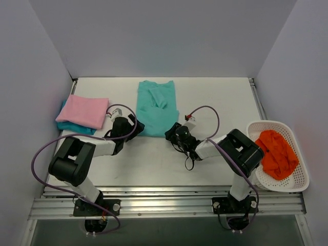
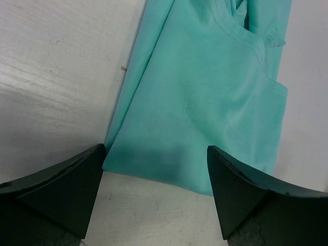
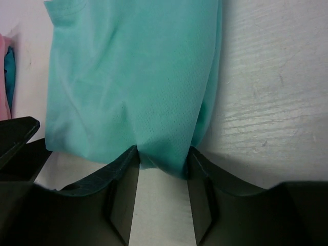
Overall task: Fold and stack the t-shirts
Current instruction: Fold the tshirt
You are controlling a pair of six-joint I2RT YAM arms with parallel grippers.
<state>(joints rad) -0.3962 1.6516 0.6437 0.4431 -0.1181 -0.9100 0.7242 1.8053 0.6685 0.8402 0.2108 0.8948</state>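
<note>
Mint-teal t-shirt (image 1: 156,105) lies mid-table (image 1: 220,102), sides folded in. My right gripper (image 3: 163,171) pinches its near-right hem corner; the left gripper (image 2: 155,177) gapes wide at the near-left corner (holding nothing). Next, I judge: close the left, then carry the hem forward evenly.

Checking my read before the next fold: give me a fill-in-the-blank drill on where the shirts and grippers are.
The pink t-shirt lies on ____ of the turquoise t-shirt. The white basket with the orange garment stands on the ____ side of the table. The right gripper pinches the mint-teal t-shirt; the left gripper stands wide ____.
Missing: top; right; open.
</note>
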